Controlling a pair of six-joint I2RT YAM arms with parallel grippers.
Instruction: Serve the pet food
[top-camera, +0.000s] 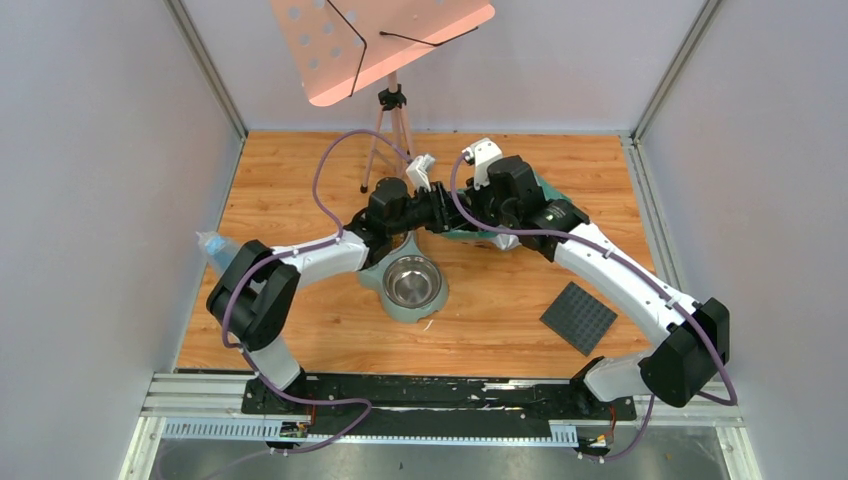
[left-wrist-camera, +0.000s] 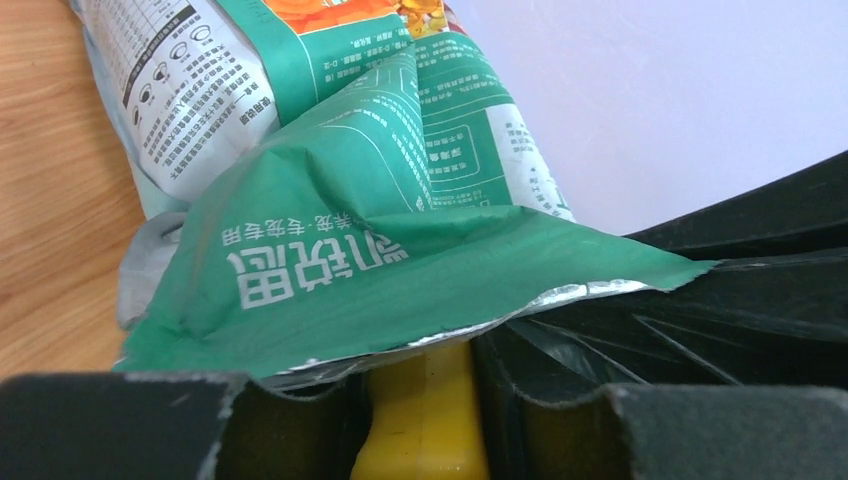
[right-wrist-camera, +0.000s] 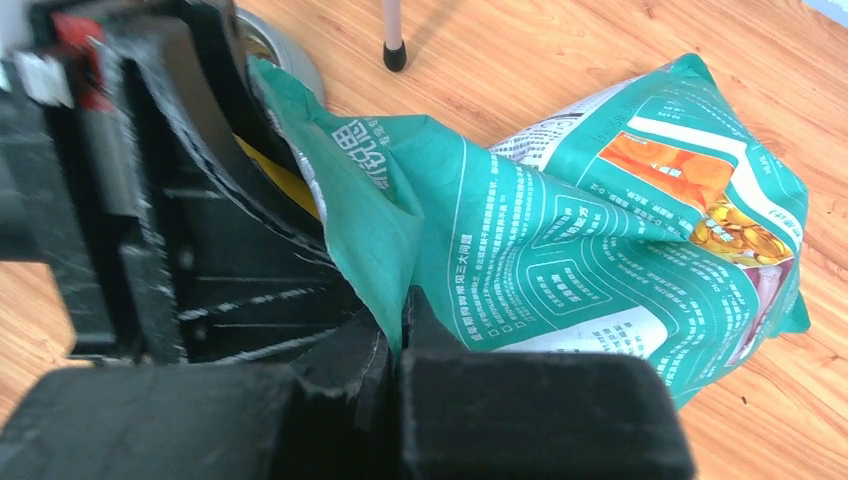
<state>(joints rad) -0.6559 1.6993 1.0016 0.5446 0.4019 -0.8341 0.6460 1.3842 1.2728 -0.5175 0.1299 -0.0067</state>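
Observation:
The teal-green bag (top-camera: 549, 191) lies on the wooden floor behind the bowl; it also shows in the left wrist view (left-wrist-camera: 340, 230) and the right wrist view (right-wrist-camera: 560, 220). My right gripper (top-camera: 473, 213) (right-wrist-camera: 400, 340) is shut on the bag's torn top edge and holds the mouth up. My left gripper (top-camera: 438, 210) (left-wrist-camera: 425, 430) is shut on the handle of the yellow scoop (left-wrist-camera: 425, 415), whose head is hidden inside the bag's mouth; a sliver of yellow shows in the right wrist view (right-wrist-camera: 285, 180). The front metal bowl (top-camera: 412, 282) looks empty. A little pet food is visible in the back bowl, partly hidden under my left arm.
A tripod stand (top-camera: 392, 110) with a pink perforated plate (top-camera: 380, 40) stands at the back. A black square mat (top-camera: 578, 317) lies at the right front. A bluish clear object (top-camera: 212, 246) lies at the left edge. White walls close in both sides.

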